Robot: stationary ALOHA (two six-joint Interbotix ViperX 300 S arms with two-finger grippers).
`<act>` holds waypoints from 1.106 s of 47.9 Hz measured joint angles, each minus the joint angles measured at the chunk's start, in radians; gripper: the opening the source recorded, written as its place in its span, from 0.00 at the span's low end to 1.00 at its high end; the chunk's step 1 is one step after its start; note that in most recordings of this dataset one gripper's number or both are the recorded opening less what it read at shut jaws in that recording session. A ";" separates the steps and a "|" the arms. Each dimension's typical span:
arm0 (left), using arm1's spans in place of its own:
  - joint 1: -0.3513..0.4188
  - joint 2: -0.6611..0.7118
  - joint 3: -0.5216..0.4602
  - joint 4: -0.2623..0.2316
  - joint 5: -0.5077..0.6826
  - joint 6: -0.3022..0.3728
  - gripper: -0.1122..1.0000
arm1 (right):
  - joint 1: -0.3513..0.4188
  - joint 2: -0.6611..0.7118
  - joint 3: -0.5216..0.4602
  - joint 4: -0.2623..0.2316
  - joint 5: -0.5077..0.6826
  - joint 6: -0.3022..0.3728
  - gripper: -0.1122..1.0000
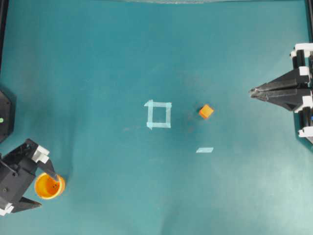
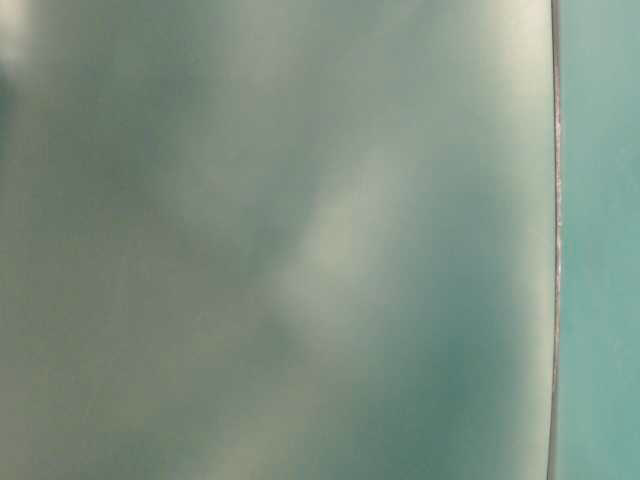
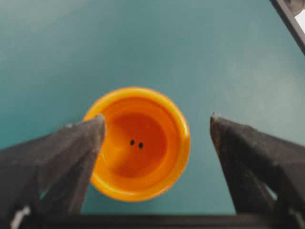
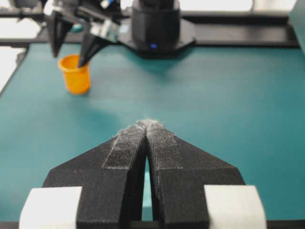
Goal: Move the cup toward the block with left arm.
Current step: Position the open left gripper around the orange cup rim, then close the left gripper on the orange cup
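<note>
Two tools are seen: the left tool [image 1: 41,192] is spread wide around the cup [image 1: 49,186] at seven o'clock on the desk [image 1: 98,73], well apart from the block [image 1: 206,111]; the right tool [image 1: 252,91] is clenched, empty.

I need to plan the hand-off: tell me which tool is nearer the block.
Right. The right tool sits shut at the table's edge, a moderate gap from the block. The left tool is open around the cup, far across the table.
</note>
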 measured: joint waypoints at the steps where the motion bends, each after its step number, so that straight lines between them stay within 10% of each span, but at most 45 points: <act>1: 0.002 0.000 -0.002 0.000 -0.002 0.000 0.89 | -0.002 0.000 0.000 0.000 0.002 0.000 0.10; 53: 0.083 -0.018 -0.028 0.006 0.008 0.061 0.89 | 0.000 0.026 -0.011 0.000 0.000 0.005 0.10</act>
